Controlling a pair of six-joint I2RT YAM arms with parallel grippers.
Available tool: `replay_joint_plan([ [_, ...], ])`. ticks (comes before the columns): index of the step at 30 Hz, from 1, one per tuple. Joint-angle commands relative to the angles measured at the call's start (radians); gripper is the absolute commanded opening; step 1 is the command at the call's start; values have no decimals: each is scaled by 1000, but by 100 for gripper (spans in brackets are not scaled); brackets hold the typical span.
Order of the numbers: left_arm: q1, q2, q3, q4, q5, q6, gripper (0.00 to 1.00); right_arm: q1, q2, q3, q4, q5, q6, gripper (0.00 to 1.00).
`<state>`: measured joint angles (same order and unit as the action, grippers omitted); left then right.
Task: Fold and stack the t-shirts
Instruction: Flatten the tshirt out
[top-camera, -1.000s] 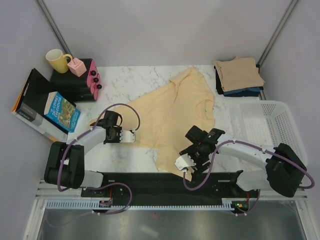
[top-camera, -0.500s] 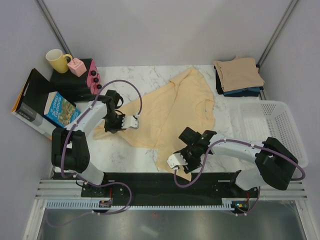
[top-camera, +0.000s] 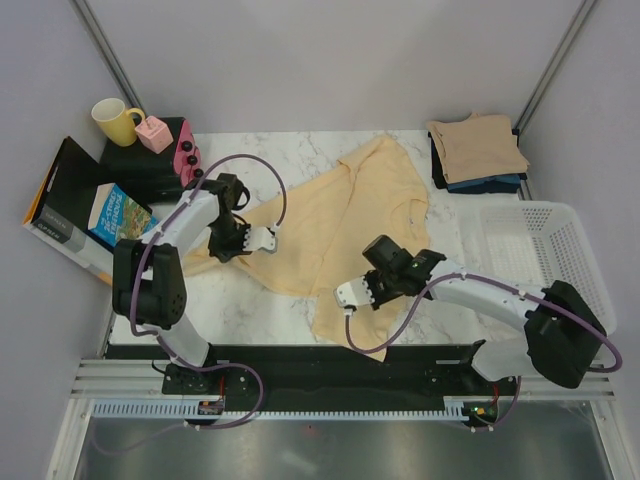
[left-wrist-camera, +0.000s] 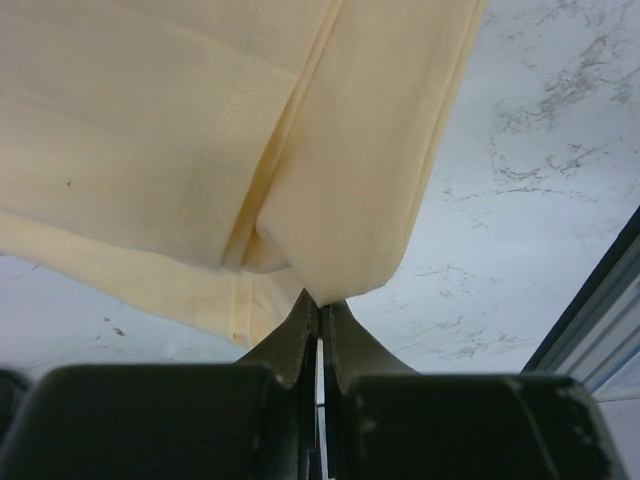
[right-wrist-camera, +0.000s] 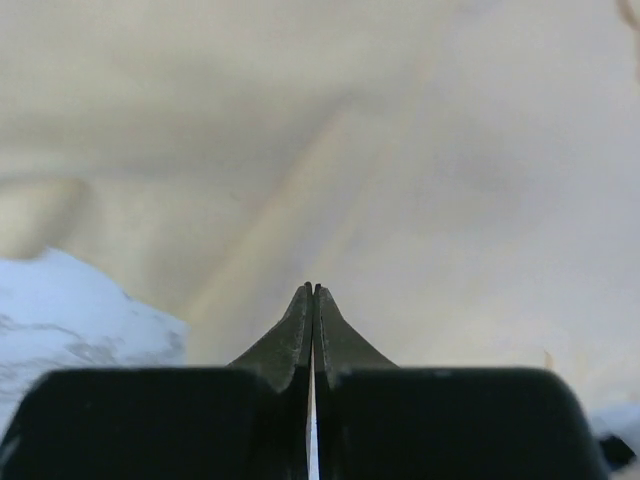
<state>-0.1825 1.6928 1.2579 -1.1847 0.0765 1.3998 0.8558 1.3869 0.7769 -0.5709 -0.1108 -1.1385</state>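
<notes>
left gripper (left-wrist-camera: 320, 302): pinched shut on a fold of the yellow t-shirt (left-wrist-camera: 200, 130)
right gripper (right-wrist-camera: 313, 292): closed, tips above its cloth

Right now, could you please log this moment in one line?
left end effector: shut on yellow t-shirt | right end effector: shut at its edge | folded stack: far right

Probably a robotics lab test cell: plain pale panel walls (top-camera: 300, 60) between metal posts (top-camera: 102, 50) box in a marble-look counter (top-camera: 260, 310), with staged props beside it, a yellow mug (top-camera: 113, 120) and books (top-camera: 120, 222).
</notes>
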Motion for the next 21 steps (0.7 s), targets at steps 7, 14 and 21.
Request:
replay_joint_plan([
  [7,-15,-53,55,-73,-14,35,2,-140,-135,170,-297,-65,-173,48],
  [14,-18,-21,83,-61,-29,-6,2,-92,-216,-99,-204,-173,-225,82],
  [21,-18,8,135,-84,-15,-24,2,-41,-230,-234,-55,-193,-170,81],
])
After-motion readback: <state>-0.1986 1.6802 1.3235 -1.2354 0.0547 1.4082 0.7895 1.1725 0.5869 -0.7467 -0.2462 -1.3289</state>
